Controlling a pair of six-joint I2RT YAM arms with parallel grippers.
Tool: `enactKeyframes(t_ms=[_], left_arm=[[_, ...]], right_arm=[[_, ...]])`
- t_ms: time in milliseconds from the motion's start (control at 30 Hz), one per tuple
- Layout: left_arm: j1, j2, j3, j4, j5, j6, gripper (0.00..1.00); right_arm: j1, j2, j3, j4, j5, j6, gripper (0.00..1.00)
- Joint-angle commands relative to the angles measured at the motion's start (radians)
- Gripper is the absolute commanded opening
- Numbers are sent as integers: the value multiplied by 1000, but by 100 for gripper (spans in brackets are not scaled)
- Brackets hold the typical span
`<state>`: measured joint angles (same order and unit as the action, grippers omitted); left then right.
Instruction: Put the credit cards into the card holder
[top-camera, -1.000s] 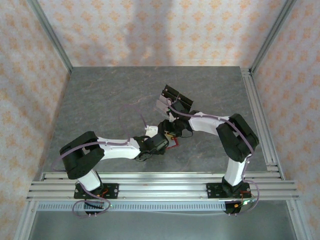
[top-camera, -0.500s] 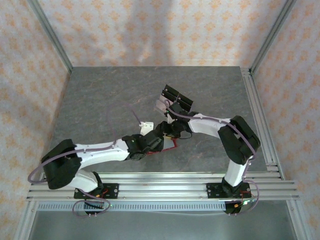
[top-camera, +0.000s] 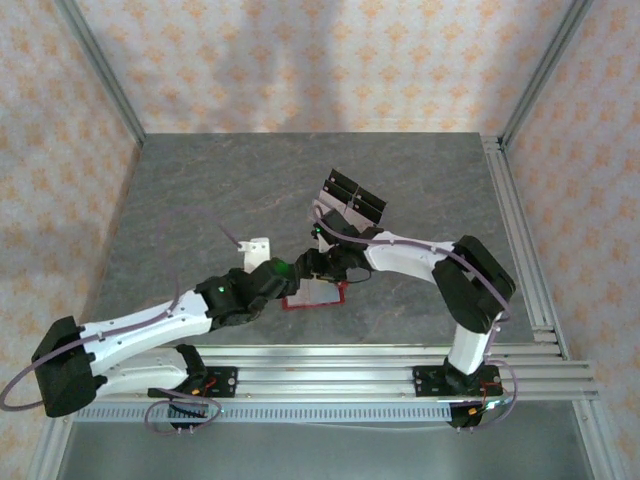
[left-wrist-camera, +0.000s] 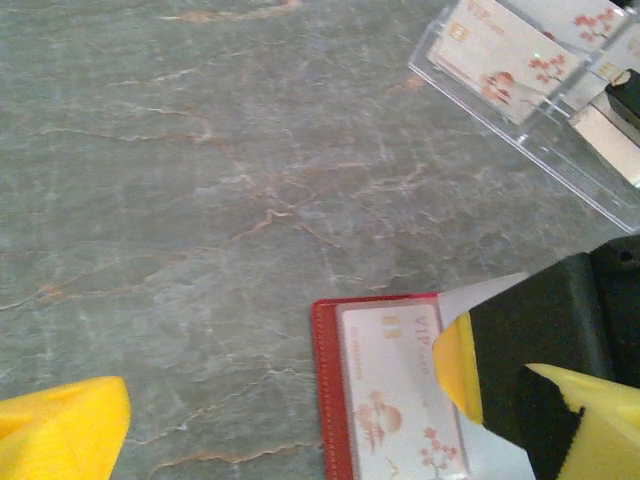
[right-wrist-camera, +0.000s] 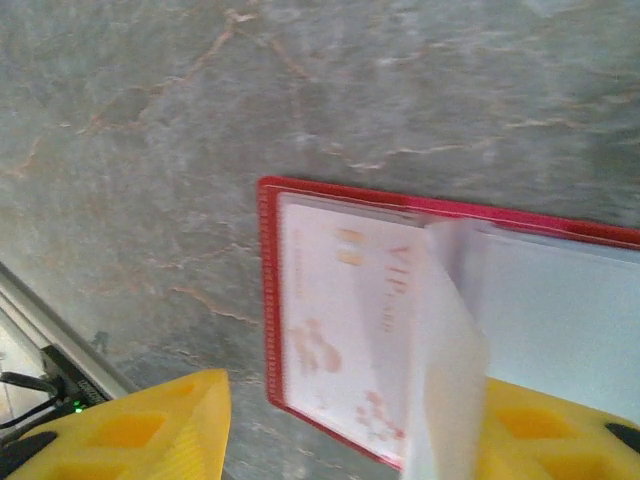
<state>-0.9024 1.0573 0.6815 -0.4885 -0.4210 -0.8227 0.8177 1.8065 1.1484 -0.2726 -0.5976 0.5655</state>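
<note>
The left gripper (top-camera: 298, 275), seen from above, is spread wide and empty beside the open card holder (top-camera: 315, 297), mid-tabletop. Left wrist: one credit card (left-wrist-camera: 400, 400) sleeved; others in the clear stand (left-wrist-camera: 540, 140). Right wrist: right gripper (right-wrist-camera: 350, 400) half-spread, pinching nothing. We judge the next card due for fetching, pinched by its edge.

Tabletop (left-wrist-camera: 200, 150): grey stone, thin rust-coloured veins. Wallet (right-wrist-camera: 266, 300): red border. Card (right-wrist-camera: 340, 300): whitish, orange lettering, red blossom print. Stand (left-wrist-camera: 560, 160): clear plastic. Walls (top-camera: 300, 60): peach paper, repeating orange floral motif.

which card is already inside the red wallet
The VIP card lying flat inside the open red wallet; the other cards sit in the clear stand.
</note>
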Motion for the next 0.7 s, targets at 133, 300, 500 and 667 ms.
enactKeyframes(t_ms=[133,300,500,667], left_arm=[[27,-53,-26,-70,-36,-38,100],[44,-74,-34,-80,-28,-46,100],[65,-85,-29,-113,-19,-40,100],[93,-79,-19,-144,21,-33,100]], right_arm=[[54,109,126,-55,50,32,54],[67,186,166,-76,67,38,54],[67,182,181,-63,58,46,54],[66,75,173,-62,92,25,55]])
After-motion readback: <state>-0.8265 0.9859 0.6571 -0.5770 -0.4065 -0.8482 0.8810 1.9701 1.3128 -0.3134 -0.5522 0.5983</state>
